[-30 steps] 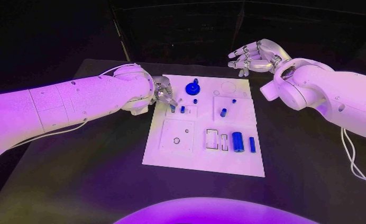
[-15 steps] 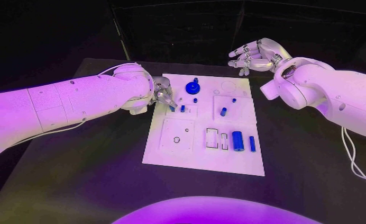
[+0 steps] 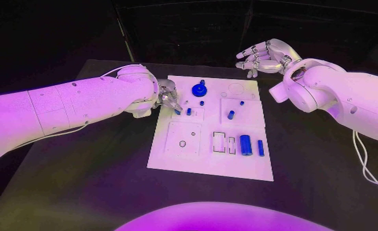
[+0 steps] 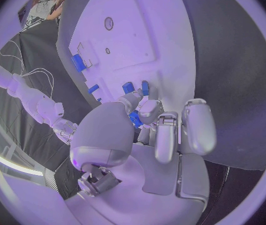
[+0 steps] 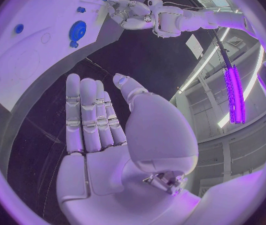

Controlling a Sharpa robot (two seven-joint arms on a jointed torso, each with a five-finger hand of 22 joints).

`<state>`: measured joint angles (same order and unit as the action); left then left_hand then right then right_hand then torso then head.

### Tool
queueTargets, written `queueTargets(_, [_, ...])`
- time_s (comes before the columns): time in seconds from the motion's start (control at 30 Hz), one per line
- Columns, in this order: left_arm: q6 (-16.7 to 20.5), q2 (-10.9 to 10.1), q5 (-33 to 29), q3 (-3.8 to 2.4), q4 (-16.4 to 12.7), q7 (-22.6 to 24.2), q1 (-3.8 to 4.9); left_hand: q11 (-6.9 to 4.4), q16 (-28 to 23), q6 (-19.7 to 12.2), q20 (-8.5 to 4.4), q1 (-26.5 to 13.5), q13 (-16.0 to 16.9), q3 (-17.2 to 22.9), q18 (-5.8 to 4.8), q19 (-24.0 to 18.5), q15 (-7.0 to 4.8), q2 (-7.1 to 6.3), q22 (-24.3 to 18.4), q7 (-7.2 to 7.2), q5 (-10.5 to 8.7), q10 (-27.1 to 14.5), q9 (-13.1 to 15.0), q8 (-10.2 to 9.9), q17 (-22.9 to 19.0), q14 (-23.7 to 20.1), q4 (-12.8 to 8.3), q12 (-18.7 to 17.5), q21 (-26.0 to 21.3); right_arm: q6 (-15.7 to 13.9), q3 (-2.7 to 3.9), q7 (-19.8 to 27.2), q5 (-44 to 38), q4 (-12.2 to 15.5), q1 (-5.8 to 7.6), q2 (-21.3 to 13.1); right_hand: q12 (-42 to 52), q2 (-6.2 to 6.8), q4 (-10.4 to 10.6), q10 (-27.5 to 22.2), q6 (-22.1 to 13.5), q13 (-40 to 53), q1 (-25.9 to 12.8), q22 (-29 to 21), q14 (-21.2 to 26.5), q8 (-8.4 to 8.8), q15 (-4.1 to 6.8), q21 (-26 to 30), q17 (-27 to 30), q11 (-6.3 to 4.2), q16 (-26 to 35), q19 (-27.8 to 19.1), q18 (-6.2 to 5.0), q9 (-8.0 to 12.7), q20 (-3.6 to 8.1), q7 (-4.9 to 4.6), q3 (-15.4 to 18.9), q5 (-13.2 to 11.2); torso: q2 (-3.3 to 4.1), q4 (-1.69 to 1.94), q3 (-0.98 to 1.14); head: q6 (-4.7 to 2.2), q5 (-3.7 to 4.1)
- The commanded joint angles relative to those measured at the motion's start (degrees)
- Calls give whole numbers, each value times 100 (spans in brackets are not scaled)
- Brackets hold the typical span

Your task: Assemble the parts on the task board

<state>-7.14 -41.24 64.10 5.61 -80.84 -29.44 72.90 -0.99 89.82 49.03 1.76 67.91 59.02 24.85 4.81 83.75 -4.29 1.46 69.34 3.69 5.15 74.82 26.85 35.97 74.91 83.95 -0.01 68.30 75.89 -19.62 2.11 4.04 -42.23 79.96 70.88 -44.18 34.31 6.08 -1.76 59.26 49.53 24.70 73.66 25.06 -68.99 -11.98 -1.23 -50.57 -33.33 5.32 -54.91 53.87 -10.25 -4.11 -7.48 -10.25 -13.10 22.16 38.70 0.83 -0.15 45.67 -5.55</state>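
**Board with blue parts; left hand at its left edge**

One white board (image 3: 211, 132) lies in the middle of the black table (image 3: 94, 187), its long axis running away from the robot.

Blue parts countable in the head view:
- One round knob part (image 3: 199, 90) near the far edge of the board.
- One small peg (image 3: 201, 104) just behind the middle, near the knob part.
- One small peg (image 3: 241, 103) on the right-hand block.
- One short slanted pin (image 3: 231, 115) on the same block, tilted off the board's long axis.
- One thick cylinder (image 3: 246, 145) lying flat near the right edge, long axis along the board's length.
- One thin bar (image 3: 260, 148) just beside the cylinder, parallel to it.
- Two small pieces (image 3: 188, 112) at the left hand's fingertips.

Left hand (image 3: 167, 98): positioned at the far left edge of the board, fingers curled down over it. In the left wrist view, the fingers (image 4: 146, 110) close around a small blue piece (image 4: 134, 119); one further blue piece lies just beyond the fingertips. The held piece's orientation cannot be determined.

Right hand (image 3: 264, 57): raised beyond the far right corner of the board, well apart from all parts. The right wrist view shows its fingers (image 5: 90, 115) straight, side by side, holding nothing.
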Motion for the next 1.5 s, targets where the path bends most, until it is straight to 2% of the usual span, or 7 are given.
queueTargets(0.03, [-175, -9, 68, 7, 10, -25, -6, -5, 18, 12, -21, -8, 2, 573, -61, 38, -33, 30, 1, -35, 20, 28, 577, 25, 1509, 605, -530, 11, 18, 28, 4, 43, -7, 10, 10, 0, -19, -60, 39, -17, -30, -7, -4, -7, 38, -22, 4, 26, 6, -6, -19, 1, -22, -8, -1, 2, -9, 34, -1, -1, 2, 6, 6])
queueTargets(0.53, [-258, 25, 66, 7, 18, -37, -5, -13, 18, 48, -24, -112, 13, 648, -63, 40, -38, 17, 11, -48, 15, 48, 604, 69, 1509, 605, -494, 23, 21, 26, 4, 44, -7, 16, 10, -7, -19, -60, 39, -17, -30, -7, -4, -7, 38, -22, 4, 26, 6, -6, -19, 1, -22, -8, -1, 2, -9, 34, 1, 0, 1, 18, 19])
queueTargets(0.9, [-250, 95, 64, 7, 90, -40, -2, -46, 18, 117, -44, -290, -7, 649, -68, 50, -64, -58, 45, -94, -3, 68, 664, 152, 1509, 605, -421, 21, 37, 30, 4, 44, -7, 16, 10, -7, -15, -60, 49, -13, -34, -25, 7, -9, 36, -37, 6, 30, 20, -8, -29, 7, -23, -9, 0, 4, -4, 35, -3, -3, 5, 34, 34])
queueTargets(1.5, [-265, 217, 64, 7, 296, -45, 3, -101, 18, 212, -90, -566, 8, 367, -77, 67, -112, -119, 96, -162, -28, 104, 770, 263, 1509, 605, -206, 46, 63, 30, 4, 48, -7, 16, 11, -5, -15, -60, 49, -13, -34, -25, 7, -9, 36, -37, 6, 30, 20, -8, -29, 7, -23, -9, 0, 4, -4, 35, 0, 2, 2, 46, 57])
